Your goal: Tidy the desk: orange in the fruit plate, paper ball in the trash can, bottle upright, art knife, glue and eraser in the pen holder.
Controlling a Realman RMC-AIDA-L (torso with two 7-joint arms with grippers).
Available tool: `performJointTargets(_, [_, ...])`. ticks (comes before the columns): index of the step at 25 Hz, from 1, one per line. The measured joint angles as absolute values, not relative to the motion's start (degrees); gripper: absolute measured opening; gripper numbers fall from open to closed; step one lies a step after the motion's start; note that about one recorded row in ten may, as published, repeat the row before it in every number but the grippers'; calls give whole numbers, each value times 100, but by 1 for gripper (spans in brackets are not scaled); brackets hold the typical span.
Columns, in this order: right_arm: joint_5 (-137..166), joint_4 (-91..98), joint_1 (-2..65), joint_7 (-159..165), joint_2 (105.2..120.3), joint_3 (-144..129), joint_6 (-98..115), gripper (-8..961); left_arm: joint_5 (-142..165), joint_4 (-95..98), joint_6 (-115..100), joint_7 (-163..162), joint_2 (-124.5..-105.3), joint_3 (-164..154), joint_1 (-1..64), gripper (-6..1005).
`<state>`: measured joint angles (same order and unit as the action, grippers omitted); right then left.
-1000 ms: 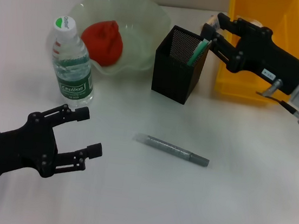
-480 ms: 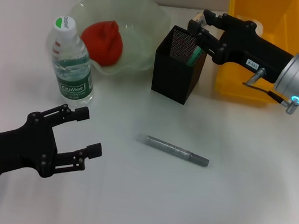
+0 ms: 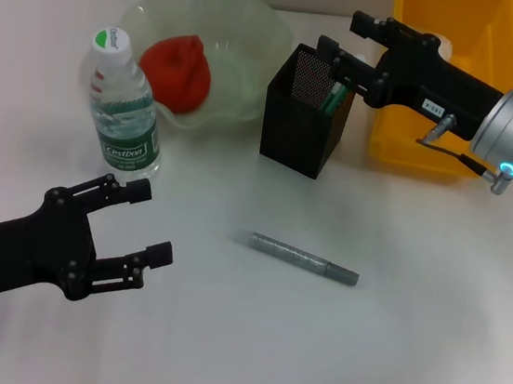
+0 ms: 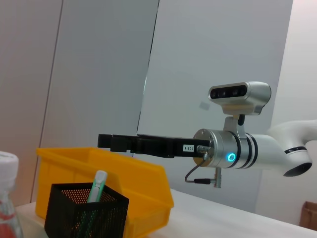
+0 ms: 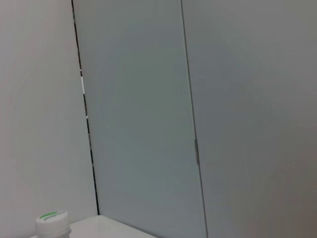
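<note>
The red-orange orange [image 3: 176,72] lies in the pale green fruit plate [image 3: 258,25]. The bottle [image 3: 121,112] stands upright beside the plate, and its cap [image 5: 51,222] also shows in the right wrist view. My right gripper [image 3: 341,36] hovers open over the black mesh pen holder [image 3: 305,116], with nothing visible between its fingers. A green glue stick [image 3: 334,95] leans inside the holder [image 4: 86,215]. The grey art knife [image 3: 303,257] lies on the desk in front of the holder. My left gripper [image 3: 154,223] rests open at the near left. The eraser is out of view. The paper ball cannot be made out.
The yellow trash can [image 3: 465,96] stands at the back right, right of the pen holder and under my right arm. The left wrist view shows the bin [image 4: 131,173] and the right arm [image 4: 223,151] above it.
My right gripper has moved left until it is above the pen holder. The small beige piece seen at its fingertips earlier no longer shows. The left arm has barely shifted.
</note>
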<state>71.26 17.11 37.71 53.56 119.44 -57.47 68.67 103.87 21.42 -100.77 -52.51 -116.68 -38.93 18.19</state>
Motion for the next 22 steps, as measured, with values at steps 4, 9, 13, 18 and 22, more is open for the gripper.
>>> performJointTargets(4, [7143,1869,3671,5892,11910,-5725,7568,632,10395,2145,-10096,-5252,-11665,-3893,1819,840])
performJointTargets(9, [7760,2463,3493,6873,11804,-5748,8518,630,10397,2146,-10099,-5251,-11662,-3893,1819,840])
performJointTargets(13, [8953,3122,3494,7671,11789,-5749,8807,629,10398,2154,-10099,-5251,-11656,-3894,1819,840])
performJointTargets(18, [10310,3702,3605,8323,11824,-5748,8874,627,10398,2161,-10093,-5252,-11649,-3929,1819,840])
performJointTargets(22, [11501,4088,3803,8824,11890,-5797,8926,626,10404,2181,-10077,-5253,-11644,-3942,1820,840])
